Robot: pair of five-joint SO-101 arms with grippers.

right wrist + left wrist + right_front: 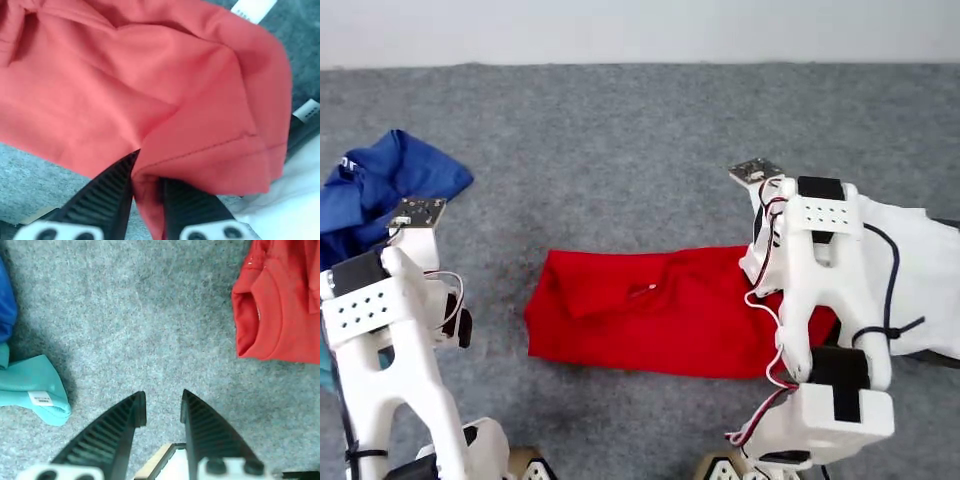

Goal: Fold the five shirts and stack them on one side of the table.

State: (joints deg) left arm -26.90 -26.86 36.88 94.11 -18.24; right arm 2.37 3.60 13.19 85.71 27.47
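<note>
While the right gripper [148, 167] is clenching a hemmed edge of the red shirt [650, 315], with the cloth pinched between its two black fingers [107, 192], the rest of that shirt is lying across the middle of the table [620, 130], folded into a long band that is running from the centre toward the right edge. Its collar end is facing the left edge, and the held end is creasing under the right arm. A white shirt [920, 270] is lying at the right edge, touching the red one's held end and partly sitting beneath the right arm. The left gripper [161, 401] is hanging released over bare grey surface near the left edge, its jaws standing a little apart with nothing between them, well apart from the red shirt's collar. A blue shirt [380, 185] is lying crumpled at the left edge, toward the far side, and a teal shirt [30, 385] is resting just beside it, nearer the front edge and next to the left arm.
</note>
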